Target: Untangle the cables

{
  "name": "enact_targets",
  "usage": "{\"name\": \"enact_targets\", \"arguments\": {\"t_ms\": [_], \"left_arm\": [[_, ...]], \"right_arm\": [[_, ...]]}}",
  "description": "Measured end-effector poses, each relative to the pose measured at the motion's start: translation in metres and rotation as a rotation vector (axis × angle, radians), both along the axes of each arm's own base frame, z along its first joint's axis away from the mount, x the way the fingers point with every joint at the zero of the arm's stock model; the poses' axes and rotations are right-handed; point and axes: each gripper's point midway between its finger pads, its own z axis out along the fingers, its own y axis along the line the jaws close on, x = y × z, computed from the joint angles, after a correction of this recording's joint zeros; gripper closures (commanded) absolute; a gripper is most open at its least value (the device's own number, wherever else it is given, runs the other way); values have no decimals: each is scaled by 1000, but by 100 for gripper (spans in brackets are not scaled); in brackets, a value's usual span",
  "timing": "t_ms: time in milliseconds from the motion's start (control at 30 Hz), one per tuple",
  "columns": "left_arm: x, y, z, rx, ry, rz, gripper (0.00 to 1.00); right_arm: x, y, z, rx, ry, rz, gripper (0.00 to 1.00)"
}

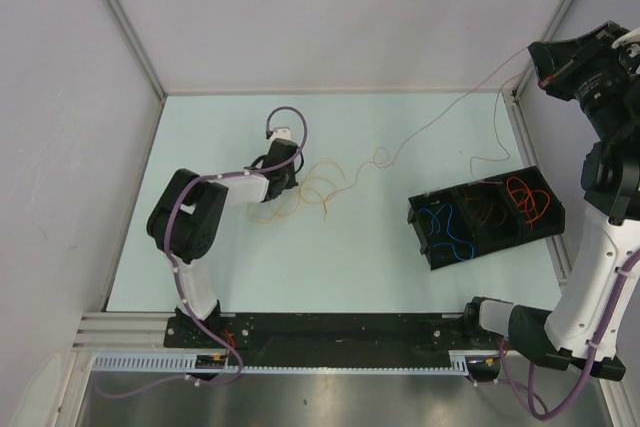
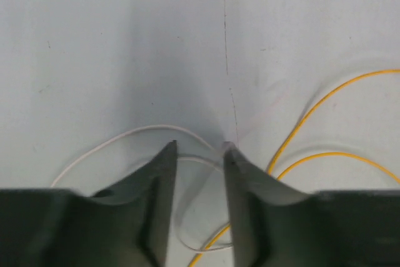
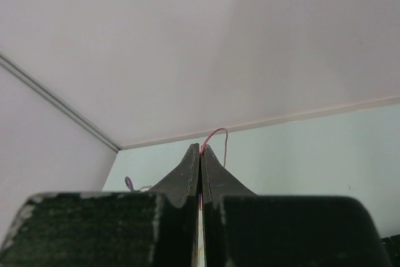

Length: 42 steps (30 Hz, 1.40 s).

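A tangle of orange and pale tan cables [image 1: 312, 193] lies mid-table. My left gripper [image 1: 287, 183] is low at its left edge. In the left wrist view it [image 2: 200, 149] is open, with a pale wire [image 2: 131, 136] passing between the jaws and an orange cable [image 2: 325, 97] to the right. My right gripper [image 1: 538, 61] is raised high at the far right. It [image 3: 201, 149] is shut on a thin pink cable [image 3: 217, 131]. That pink cable [image 1: 440, 112] stretches down to the tangle.
A black tray [image 1: 418, 215] with three compartments stands at the right, holding a blue cable [image 1: 446, 233], a dark brown one [image 1: 488, 211] and a red one [image 1: 527, 199]. Walls with metal posts enclose the table on the left, back and right.
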Motion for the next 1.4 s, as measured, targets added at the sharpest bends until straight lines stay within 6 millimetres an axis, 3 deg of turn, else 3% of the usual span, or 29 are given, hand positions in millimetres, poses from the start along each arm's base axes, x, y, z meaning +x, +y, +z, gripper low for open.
{"name": "enact_targets", "arguments": {"t_ms": [67, 167, 333, 433, 533, 633, 733, 900, 1167, 1400], "left_arm": [[-1, 0, 1, 4, 2, -1, 17], [-6, 2, 5, 4, 13, 1, 8], [-15, 2, 31, 8, 3, -15, 9], [-21, -10, 55, 22, -36, -65, 12], [-33, -46, 89, 33, -123, -202, 11], [-48, -96, 117, -24, -216, -381, 10], [-62, -135, 130, -96, -275, -534, 9], [-77, -172, 129, -175, -320, -704, 8], [-91, -215, 103, -224, -282, -867, 11], [-105, -234, 119, -309, -317, -977, 17]], "right_arm": [[-3, 4, -1, 8, -1, 20, 100], [-3, 12, -11, 32, 20, 71, 100], [9, 25, -36, 88, 83, 158, 100], [14, 30, -48, 111, 118, 195, 100], [13, 39, -49, 121, 124, 233, 100], [10, 49, -46, 116, 113, 272, 100], [8, 56, -44, 112, 106, 302, 100], [6, 63, -43, 110, 106, 326, 100], [3, 71, -43, 104, 106, 353, 100], [2, 71, -43, 94, 105, 354, 100]]}}
